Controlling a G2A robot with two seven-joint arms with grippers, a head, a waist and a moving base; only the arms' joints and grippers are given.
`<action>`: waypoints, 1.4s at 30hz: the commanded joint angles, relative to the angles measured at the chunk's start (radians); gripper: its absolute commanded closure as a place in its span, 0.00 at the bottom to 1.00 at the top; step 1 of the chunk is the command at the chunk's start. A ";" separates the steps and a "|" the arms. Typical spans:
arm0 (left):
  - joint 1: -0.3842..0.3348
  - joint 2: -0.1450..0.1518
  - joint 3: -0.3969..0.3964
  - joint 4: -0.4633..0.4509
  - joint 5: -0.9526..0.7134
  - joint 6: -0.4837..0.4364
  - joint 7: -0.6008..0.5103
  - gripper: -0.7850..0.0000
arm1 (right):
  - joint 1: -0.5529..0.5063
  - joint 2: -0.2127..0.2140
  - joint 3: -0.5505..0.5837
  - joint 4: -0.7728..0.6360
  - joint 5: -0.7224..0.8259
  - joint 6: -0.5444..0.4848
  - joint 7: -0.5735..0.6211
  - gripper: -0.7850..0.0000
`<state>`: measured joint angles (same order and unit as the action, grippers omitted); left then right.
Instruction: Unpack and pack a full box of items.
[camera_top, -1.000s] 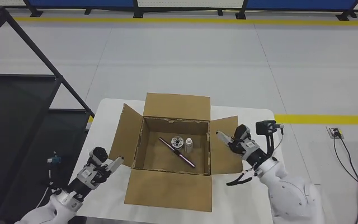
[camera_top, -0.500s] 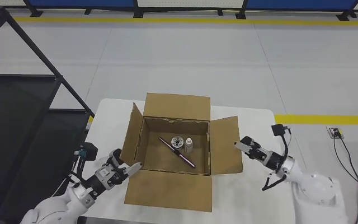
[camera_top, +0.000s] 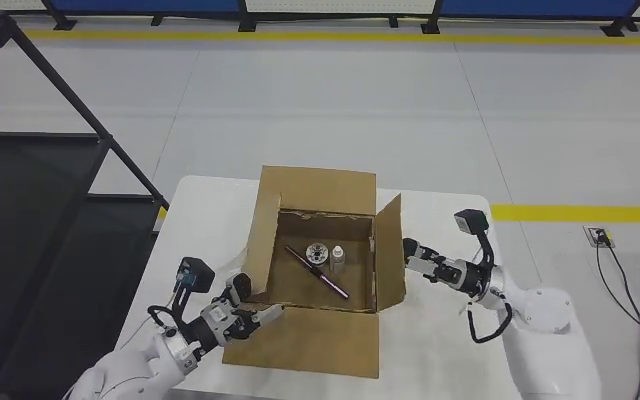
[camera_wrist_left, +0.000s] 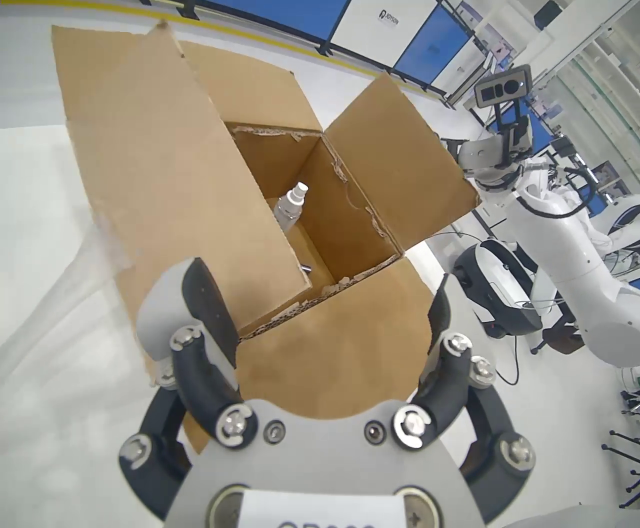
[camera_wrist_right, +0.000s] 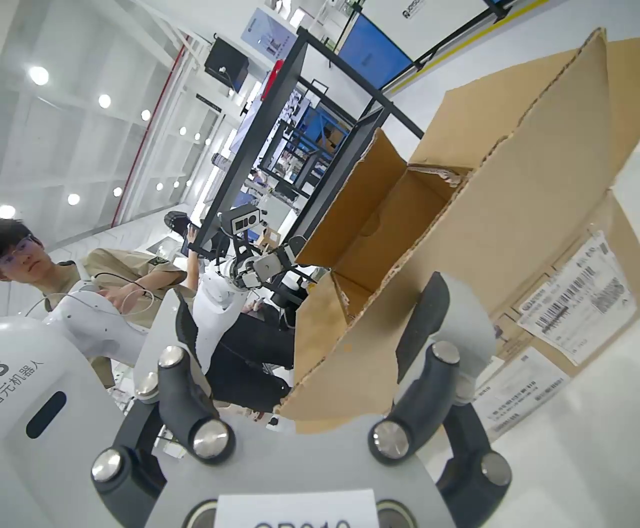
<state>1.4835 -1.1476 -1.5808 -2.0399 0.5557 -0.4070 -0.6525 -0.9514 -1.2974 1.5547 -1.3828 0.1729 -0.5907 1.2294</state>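
An open cardboard box (camera_top: 300, 342) stands mid-table with its front and back flaps laid out. Inside lie a dark rod (camera_top: 316, 272), a round metal part (camera_top: 318, 251) and a small white bottle (camera_top: 339, 257). My left gripper (camera_top: 262, 312) is open at the front left corner, against the raised left flap (camera_top: 262, 240). In the left wrist view the gripper (camera_wrist_left: 320, 305) straddles the left flap's edge, and the bottle (camera_wrist_left: 291, 205) leans in a corner. My right gripper (camera_top: 408, 248) is open against the upright right flap (camera_top: 390, 258). That flap's edge (camera_wrist_right: 380, 310) sits between its fingers.
The white table (camera_top: 200, 215) has bare room on both sides of the box. A black metal rack (camera_top: 60, 230) stands just off the table's left edge. The table's right edge lies close behind my right arm (camera_top: 520, 310).
Both grippers have moved inward to the box. The left and right flaps, spread outward a second ago, now stand nearly upright.
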 joint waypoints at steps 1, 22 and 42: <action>-0.007 0.001 0.013 0.008 0.000 0.005 -0.001 0.00 | 0.031 0.003 -0.047 0.028 -0.002 -0.009 -0.009 0.00; -0.099 0.005 0.083 0.160 -0.099 0.124 -0.014 0.00 | 0.203 -0.011 -0.364 0.259 -0.170 -0.180 -0.210 0.00; -0.093 0.011 0.103 0.148 -0.087 0.142 0.038 0.00 | 0.166 0.002 -0.443 0.075 -0.509 -0.058 -0.374 0.00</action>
<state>1.3837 -1.1382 -1.4687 -1.8830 0.4747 -0.2575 -0.6123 -0.7833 -1.2973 1.1086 -1.3015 -0.3392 -0.6462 0.8570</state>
